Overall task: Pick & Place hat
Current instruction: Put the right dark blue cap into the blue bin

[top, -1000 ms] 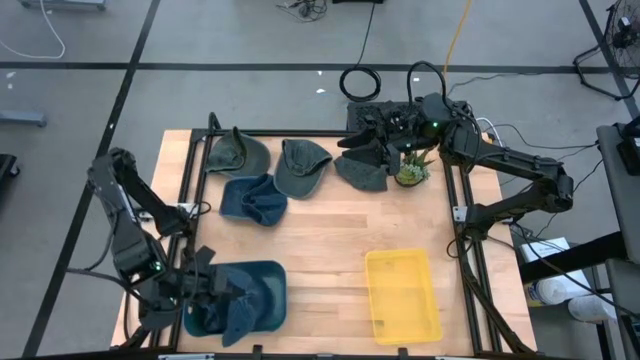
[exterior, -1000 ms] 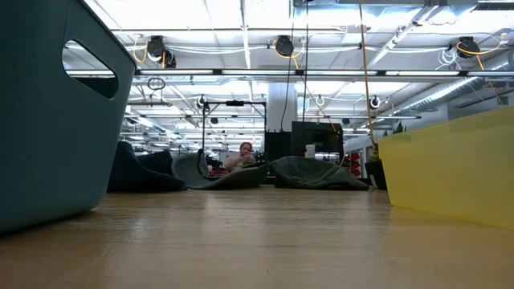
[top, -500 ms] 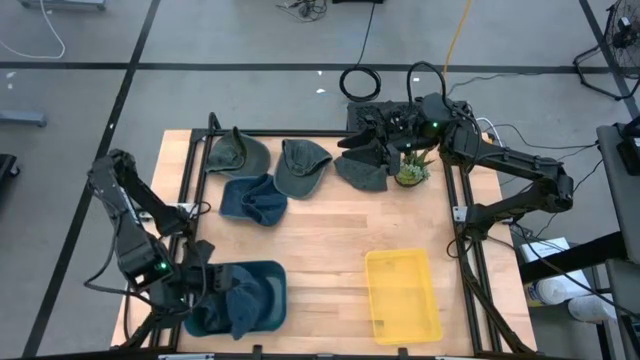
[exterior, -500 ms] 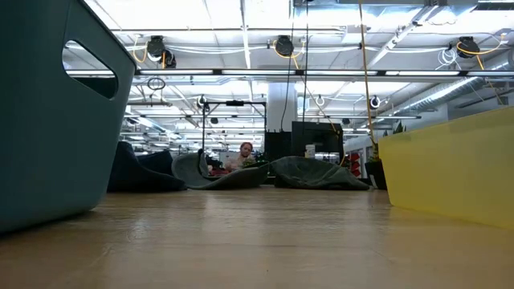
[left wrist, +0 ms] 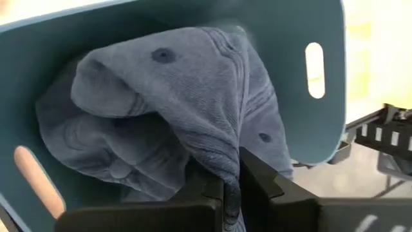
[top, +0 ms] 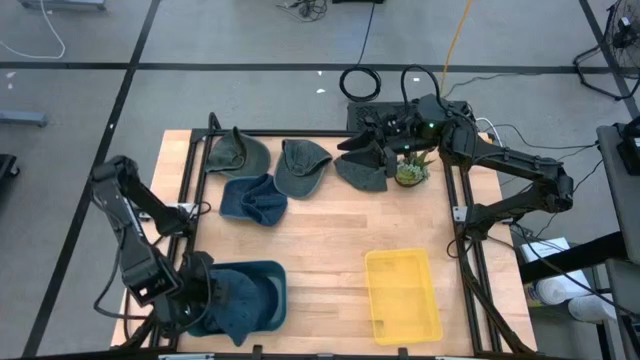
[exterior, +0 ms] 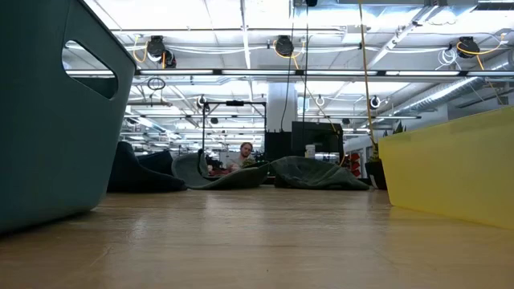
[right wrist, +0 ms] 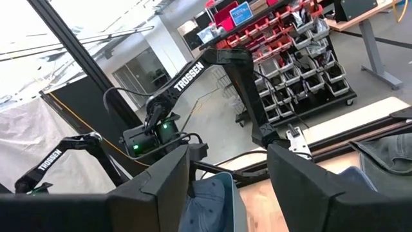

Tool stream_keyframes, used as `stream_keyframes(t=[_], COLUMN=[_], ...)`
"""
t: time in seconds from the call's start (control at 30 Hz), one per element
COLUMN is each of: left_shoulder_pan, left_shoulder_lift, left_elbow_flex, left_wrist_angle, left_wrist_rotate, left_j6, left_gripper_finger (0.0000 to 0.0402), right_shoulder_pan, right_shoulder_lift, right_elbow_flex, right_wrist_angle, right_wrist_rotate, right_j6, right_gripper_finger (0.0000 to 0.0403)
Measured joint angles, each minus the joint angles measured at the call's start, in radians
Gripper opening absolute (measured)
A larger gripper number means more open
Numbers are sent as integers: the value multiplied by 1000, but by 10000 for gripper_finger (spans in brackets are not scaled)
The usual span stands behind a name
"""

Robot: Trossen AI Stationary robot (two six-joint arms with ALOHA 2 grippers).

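left gripper (left wrist: pixel 230 182) pinching blue hat (left wrist: pixel 161 109) in teal bin (left wrist: pixel 325 116)

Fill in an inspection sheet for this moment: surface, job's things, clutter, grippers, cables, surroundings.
Surface: wooden table in a black frame.
Job's things: blue hat hanging into the teal bin at the near left corner; a second blue hat and three grey-green hats lie along the far side.
Clutter: yellow tray near right; small potted plant at the far right.
Grippers: left gripper shut on the blue hat over the bin; right gripper open, held above the far right corner.
Cables: coiled black cable and a yellow cable on the floor beyond the table.
Surroundings: a person sits far behind the table; parts shelving in the right wrist view.
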Motion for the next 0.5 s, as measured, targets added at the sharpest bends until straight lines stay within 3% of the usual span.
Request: stream_keyframes(t=[0.5], left_shoulder_pan=[4], left_shoulder_lift=[112], left_elbow_flex=[0], left_wrist_angle=[-148], left_wrist_rotate=[156], left_j6=[16], left_gripper_finger=[18], right_shoulder_pan=[0], right_shoulder_lift=[0], right_elbow_flex=[0], right_wrist_angle=[0], right_wrist_rotate=[2], right_j6=[-55], right_gripper_finger=[196])
